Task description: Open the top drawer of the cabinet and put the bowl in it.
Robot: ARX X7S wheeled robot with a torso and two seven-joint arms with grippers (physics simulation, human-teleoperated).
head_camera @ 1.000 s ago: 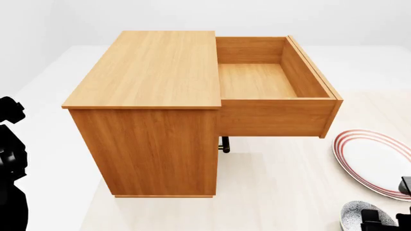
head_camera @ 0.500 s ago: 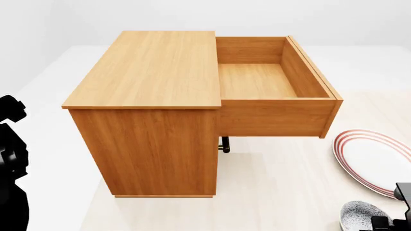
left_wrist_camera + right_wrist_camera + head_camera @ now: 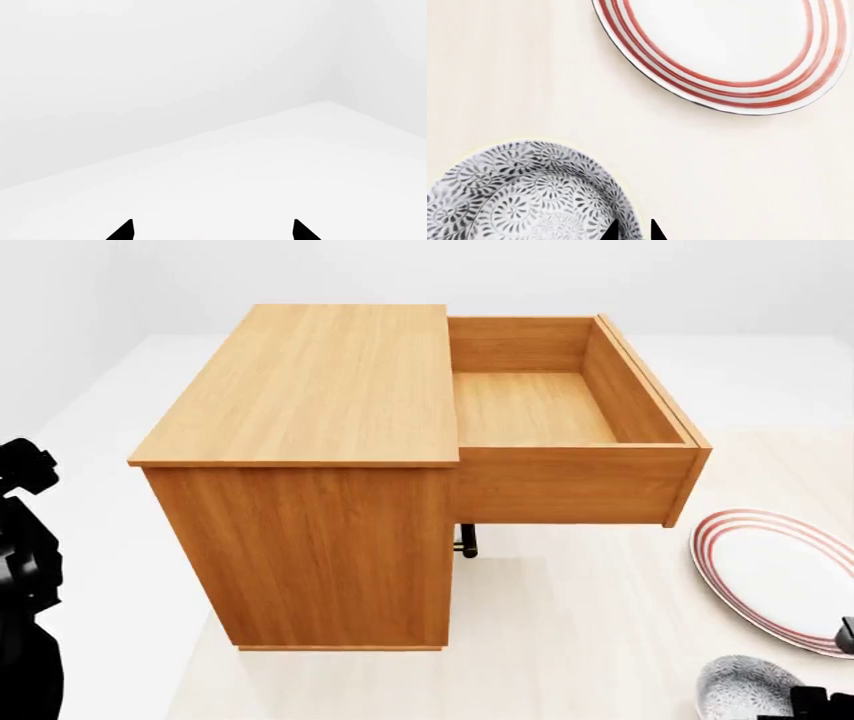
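Note:
The cabinet (image 3: 320, 500) stands in the middle of the head view. Its top drawer (image 3: 574, 480) is pulled far out to the right and its inside is empty. The bowl (image 3: 745, 690) sits on the floor at the bottom right, and in the right wrist view (image 3: 520, 195) its patterned inside shows. My right gripper (image 3: 634, 231) has its two tips close together astride the bowl's rim, one inside and one outside. In the head view only a black bit of it (image 3: 817, 700) shows. My left gripper (image 3: 212, 232) is open and empty, facing bare white floor.
A flat white plate with red rings (image 3: 781, 575) lies on the floor just beyond the bowl, also in the right wrist view (image 3: 727, 50). A lower drawer's handle (image 3: 467, 540) pokes out under the open drawer. My left arm (image 3: 20, 580) is at the left edge.
My right gripper has sunk toward the bottom right corner of the head view, uncovering more of the bowl. The cabinet, drawer and left arm have not moved.

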